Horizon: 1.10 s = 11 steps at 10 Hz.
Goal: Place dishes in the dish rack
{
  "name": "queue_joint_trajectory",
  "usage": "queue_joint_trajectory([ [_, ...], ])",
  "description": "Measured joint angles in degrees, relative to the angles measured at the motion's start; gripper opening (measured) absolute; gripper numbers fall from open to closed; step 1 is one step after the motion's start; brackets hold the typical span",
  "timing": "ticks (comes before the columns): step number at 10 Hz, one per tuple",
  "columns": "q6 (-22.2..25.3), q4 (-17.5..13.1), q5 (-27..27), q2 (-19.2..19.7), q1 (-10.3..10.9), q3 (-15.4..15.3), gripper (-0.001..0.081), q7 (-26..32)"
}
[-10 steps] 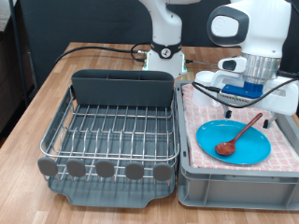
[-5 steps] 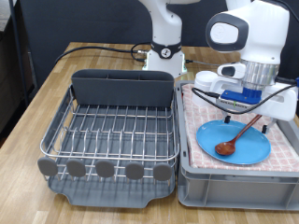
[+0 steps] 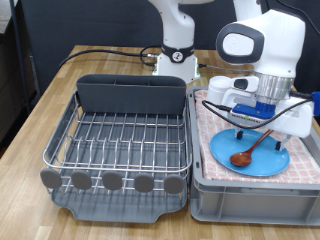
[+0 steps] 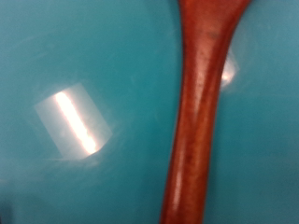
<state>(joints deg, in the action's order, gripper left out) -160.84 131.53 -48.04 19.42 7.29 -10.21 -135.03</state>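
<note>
Over the last second the pincer (image 3: 262, 128) had sunk from above the grey bin (image 3: 250, 190) to just over the wooden spoon (image 3: 254, 148), whose handle (image 4: 196, 121) filled the wrist view against the light-blue plate (image 3: 250, 155). Its fingers were spread wide open. Nothing yet stood in the dish rack (image 3: 125, 140) at the exterior view's left; the white mug (image 3: 221, 86) sat at the back of the bin on the pink cloth (image 3: 210, 115). Picking up the spoon seemed the step in hand, which would call for straddling the thin handle squarely.
</note>
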Motion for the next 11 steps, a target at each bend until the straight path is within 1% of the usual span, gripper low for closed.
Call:
queue_joint_trajectory([
  [2, -0.01, -0.05, -1.67, 0.03, 1.02, 0.89, 0.0802, -2.46],
  [4, -0.01, -0.05, -2.29, 0.03, 1.55, 1.26, 0.08, -3.68],
  [5, -0.01, -0.05, -2.52, 0.03, 1.64, 1.31, 0.0596, -3.91],
  [6, -0.01, -0.06, -2.59, 0.03, 1.67, 1.32, 0.0434, -3.98],
  [7, -0.01, -0.1, -2.63, 0.03, 1.71, 1.33, 0.0434, -4.06],
  [8, -0.01, -0.12, -2.64, 0.03, 1.74, 1.36, 0.027, -4.12],
  [9, -0.01, -0.14, -2.66, 0.03, 1.75, 1.37, 0.027, -4.19],
  [10, -0.01, -0.2, -2.67, 0.03, 1.75, 1.38, 0.0112, -4.21],
  [11, -0.01, -0.33, -2.62, 0.03, 1.75, 1.34, 0.0112, -4.16],
])
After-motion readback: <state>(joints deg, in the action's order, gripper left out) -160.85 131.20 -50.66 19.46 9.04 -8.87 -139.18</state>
